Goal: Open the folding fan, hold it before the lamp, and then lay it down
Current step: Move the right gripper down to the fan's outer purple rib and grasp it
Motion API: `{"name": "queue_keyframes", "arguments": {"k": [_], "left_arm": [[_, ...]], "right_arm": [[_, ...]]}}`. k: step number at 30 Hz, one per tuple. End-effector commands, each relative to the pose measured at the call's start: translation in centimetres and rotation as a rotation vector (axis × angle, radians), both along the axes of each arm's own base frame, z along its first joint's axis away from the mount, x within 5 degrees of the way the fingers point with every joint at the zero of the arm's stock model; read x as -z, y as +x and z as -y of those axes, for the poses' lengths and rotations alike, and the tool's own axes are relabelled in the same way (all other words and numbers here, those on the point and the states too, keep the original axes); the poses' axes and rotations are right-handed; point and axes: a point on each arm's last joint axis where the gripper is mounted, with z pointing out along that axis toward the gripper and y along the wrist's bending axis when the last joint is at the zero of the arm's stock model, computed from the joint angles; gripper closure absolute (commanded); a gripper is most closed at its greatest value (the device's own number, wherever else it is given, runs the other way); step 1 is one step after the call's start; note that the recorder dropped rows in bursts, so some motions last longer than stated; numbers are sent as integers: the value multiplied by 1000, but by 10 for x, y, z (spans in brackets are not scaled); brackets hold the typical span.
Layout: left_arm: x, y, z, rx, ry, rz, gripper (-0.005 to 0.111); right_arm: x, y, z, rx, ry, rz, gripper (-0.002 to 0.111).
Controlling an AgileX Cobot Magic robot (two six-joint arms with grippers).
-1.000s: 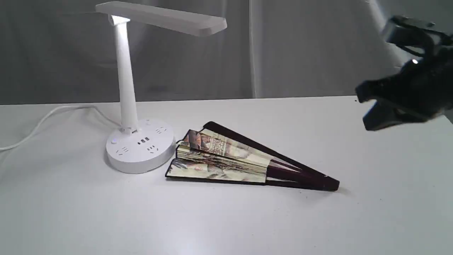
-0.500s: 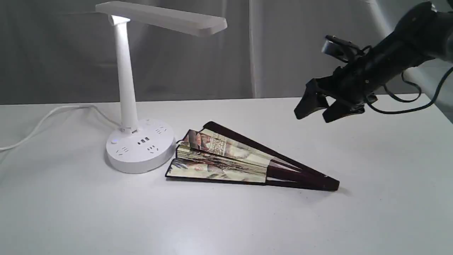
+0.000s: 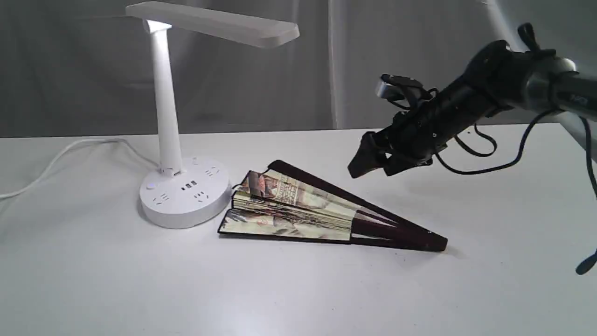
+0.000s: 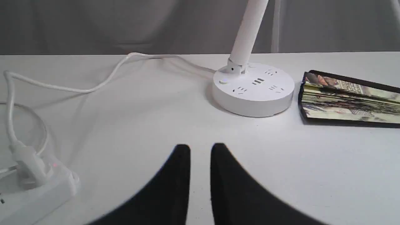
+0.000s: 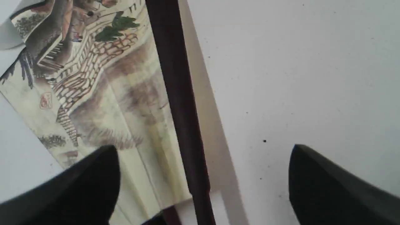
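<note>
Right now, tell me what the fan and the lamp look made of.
The folding fan: leaf looks like matte paper, pleated and printed; ribs look like dark maroon wood, slightly glossy. The lamp: smooth white plastic, probably, by its even moulded sheen.

place: lab-style test bench | evidence: bare white table [image 3: 93,289]; grey curtain backdrop [image 3: 396,56]; robot arm [image 3: 466,107]

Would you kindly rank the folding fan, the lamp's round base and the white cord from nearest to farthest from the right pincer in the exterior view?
From the right pincer:
1. folding fan, lying just below and left of it.
2. round lamp base, beyond the fan's leaf end.
3. white cord, trailing off far left.
</note>
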Motion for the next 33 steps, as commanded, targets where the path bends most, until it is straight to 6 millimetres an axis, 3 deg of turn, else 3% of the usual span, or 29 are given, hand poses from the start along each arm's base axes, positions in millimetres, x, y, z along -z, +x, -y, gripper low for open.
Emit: {"name": "queue_keyframes", "arguments": {"k": [1, 8, 17, 26, 33], "left_arm": [[0, 1, 0, 2, -17, 8, 94], [0, 1, 0, 2, -17, 8, 94], [0, 1, 0, 2, -17, 8, 94], [0, 1, 0, 2, -17, 8, 94], [0, 1, 0, 2, -19, 8, 94]], "right_arm": [[9, 5, -4, 32, 30, 13, 34], [31, 5, -8, 49, 65, -52, 34], [59, -4, -21, -74, 53, -105, 37], [80, -11, -33, -147, -28, -131, 73], [82, -14, -34, -162, -17, -159, 106]]}}
